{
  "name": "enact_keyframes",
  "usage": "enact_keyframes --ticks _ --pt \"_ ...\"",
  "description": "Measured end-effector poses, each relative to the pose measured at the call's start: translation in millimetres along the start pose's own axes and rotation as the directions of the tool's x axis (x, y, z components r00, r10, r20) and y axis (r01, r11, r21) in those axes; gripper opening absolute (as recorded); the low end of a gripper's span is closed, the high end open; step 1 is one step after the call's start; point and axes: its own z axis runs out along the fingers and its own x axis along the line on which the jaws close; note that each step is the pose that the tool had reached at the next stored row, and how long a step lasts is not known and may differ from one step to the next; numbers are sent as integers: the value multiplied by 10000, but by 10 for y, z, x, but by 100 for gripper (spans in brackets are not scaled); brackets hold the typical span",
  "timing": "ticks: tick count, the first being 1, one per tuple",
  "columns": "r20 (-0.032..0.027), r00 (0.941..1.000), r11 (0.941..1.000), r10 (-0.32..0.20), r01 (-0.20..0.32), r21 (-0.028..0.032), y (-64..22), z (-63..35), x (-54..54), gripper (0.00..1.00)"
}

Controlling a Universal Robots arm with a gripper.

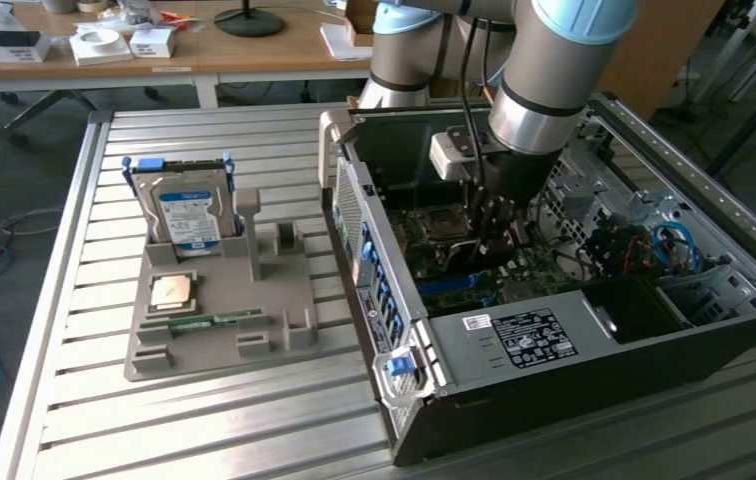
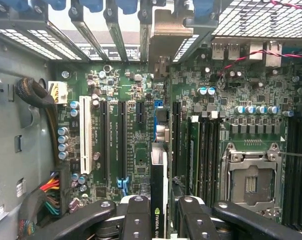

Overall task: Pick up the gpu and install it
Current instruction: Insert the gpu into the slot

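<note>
Here the pincer (image 2: 158,212) is clamped on the gpu (image 2: 158,195), its two black fingers (image 2: 136,215) pressing the thin card edge-on from either side; a green logo strip shows on the card between them. The card stands upright inside the open case (image 1: 592,340), just over the motherboard (image 2: 136,150), its pale bracket (image 2: 163,37) reaching toward the case's rear slot openings. Directly beneath the pincer run the long black expansion slots (image 2: 122,140); to one side of them sits a white slot (image 2: 85,135), and to the other the memory slots (image 2: 203,155) and the bare CPU socket (image 2: 250,182). In the exterior view the arm (image 1: 552,90) reaches straight down into the case. Well away from the pincer, toward the exterior view's left, a grey holder (image 1: 225,310) rests on the slatted bench (image 1: 111,410), carrying an upright hard drive (image 1: 189,215), a CPU chip (image 1: 171,292) and a memory stick (image 1: 205,322).
</note>
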Motion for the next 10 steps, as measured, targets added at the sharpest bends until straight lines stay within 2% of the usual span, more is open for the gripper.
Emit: enact_keyframes --ticks 10 --pt "-1 10000 10000 -1 1 0 43 2 4 26"
